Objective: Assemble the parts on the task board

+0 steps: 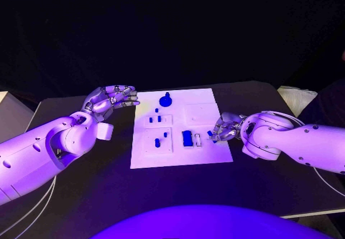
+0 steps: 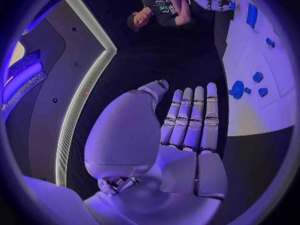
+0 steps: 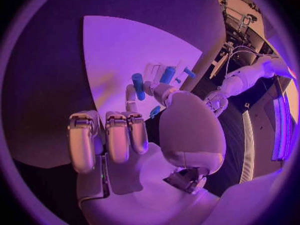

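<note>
Black counter (image 1: 93,199), white board (image 1: 180,152) lying mid-counter. Near right edge of board: right hand (image 1: 224,128), thumb and a finger pinching a small blue part (image 1: 212,135), other fingers curled; just left of it a blue block (image 1: 187,138) on the board. Further left, a blue peg (image 1: 157,142) in a square recess; beyond that, two small pegs (image 1: 154,119). At the far end, a round blue knob (image 1: 166,100). Off the board's far left corner: left hand (image 1: 111,99), raised above the counter, fingers loosely curled and apart, holding nothing.
</note>
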